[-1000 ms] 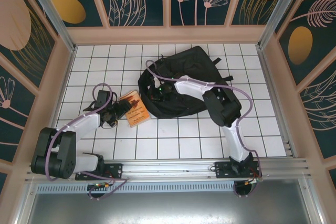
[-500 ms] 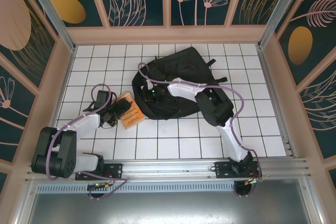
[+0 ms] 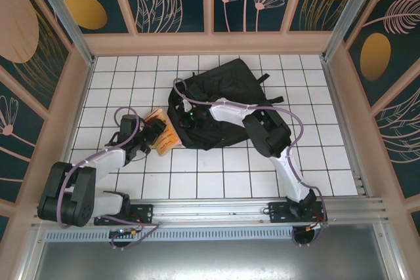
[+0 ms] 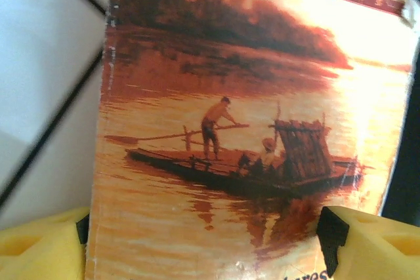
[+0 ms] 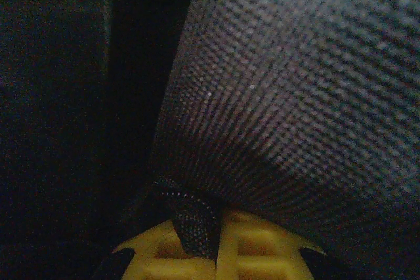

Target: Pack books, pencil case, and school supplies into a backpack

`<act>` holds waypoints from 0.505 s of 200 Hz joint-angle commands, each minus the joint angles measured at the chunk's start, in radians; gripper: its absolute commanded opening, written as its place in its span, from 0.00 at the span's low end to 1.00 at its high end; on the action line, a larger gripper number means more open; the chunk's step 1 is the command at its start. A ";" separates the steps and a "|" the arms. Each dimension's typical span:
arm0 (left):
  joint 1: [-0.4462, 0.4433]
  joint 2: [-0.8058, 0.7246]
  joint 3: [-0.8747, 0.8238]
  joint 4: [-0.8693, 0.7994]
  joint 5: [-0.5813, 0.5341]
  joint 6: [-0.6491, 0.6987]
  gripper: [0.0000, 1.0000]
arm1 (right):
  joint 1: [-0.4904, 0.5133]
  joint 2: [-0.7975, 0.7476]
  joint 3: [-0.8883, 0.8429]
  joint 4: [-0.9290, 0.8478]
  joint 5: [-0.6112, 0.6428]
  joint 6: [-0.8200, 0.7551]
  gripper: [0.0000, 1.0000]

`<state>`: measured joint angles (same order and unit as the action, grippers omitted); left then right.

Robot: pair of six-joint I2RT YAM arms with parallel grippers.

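Left gripper (image 3: 147, 140): I have it open over the orange book (image 3: 167, 137), jaws spread wide. In the wrist view my left yellow finger is at the book's left edge and the right one is over the lower part of the cover. The book is tilted, and its far edge meets the left side of the backpack (image 3: 230, 83).

Right gripper (image 3: 190, 117): pinched tight on a fold of fabric at the backpack's left end.

The backpack lies on the white tiled table (image 3: 216, 175).
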<state>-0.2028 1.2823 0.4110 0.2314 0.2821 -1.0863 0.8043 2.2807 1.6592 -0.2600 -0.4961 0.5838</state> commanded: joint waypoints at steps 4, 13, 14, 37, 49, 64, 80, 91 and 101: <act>-0.042 -0.095 0.031 0.355 0.177 -0.054 0.85 | 0.044 0.073 -0.051 -0.042 -0.090 0.027 0.00; -0.044 -0.108 0.029 0.359 0.176 -0.061 0.85 | 0.043 0.070 -0.052 -0.038 -0.097 0.029 0.00; -0.043 -0.109 0.029 0.360 0.177 -0.061 0.85 | 0.042 0.070 -0.052 -0.037 -0.097 0.029 0.00; -0.046 -0.099 0.017 0.373 0.172 -0.062 0.86 | 0.038 0.057 -0.064 -0.011 -0.121 0.044 0.00; -0.047 -0.076 0.003 0.395 0.174 -0.066 0.85 | 0.036 0.050 -0.065 -0.004 -0.129 0.049 0.00; -0.047 -0.046 -0.012 0.420 0.177 -0.073 0.85 | 0.035 0.040 -0.068 0.001 -0.133 0.053 0.00; -0.046 -0.025 -0.016 0.424 0.180 -0.073 0.83 | 0.031 0.029 -0.069 -0.001 -0.133 0.053 0.00; -0.046 -0.024 -0.015 0.413 0.184 -0.064 0.81 | 0.028 0.024 -0.073 -0.003 -0.128 0.050 0.00; -0.046 -0.034 -0.012 0.378 0.175 -0.050 0.79 | 0.021 0.017 -0.079 -0.004 -0.124 0.050 0.00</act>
<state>-0.2405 1.2503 0.4046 0.5735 0.4202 -1.1461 0.8047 2.2807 1.6272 -0.2028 -0.5709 0.6090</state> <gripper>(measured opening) 0.810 0.067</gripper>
